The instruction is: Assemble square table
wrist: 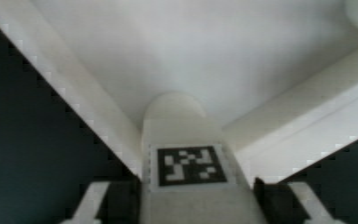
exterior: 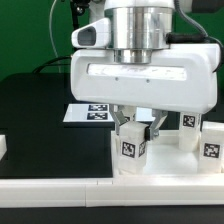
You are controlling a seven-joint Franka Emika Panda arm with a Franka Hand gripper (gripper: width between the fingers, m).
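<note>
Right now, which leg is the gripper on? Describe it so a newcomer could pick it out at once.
Start at the big white gripper body hanging over the black table. Directly below, between its fingers, stands a short white leg with a black-and-white tag. Other tagged legs cluster toward the exterior view's right; only this one sits between the fingers, nearest the front rail.

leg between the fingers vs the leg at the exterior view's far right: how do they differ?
The leg between the fingers sits under the gripper, with a finger on each side; the far-right leg stands free, clear of the gripper. The first is near the middle of the exterior view; the second is at that view's right edge, cut off by the frame. Both are short, white, upright, and carry a black-and-white tag.
</note>
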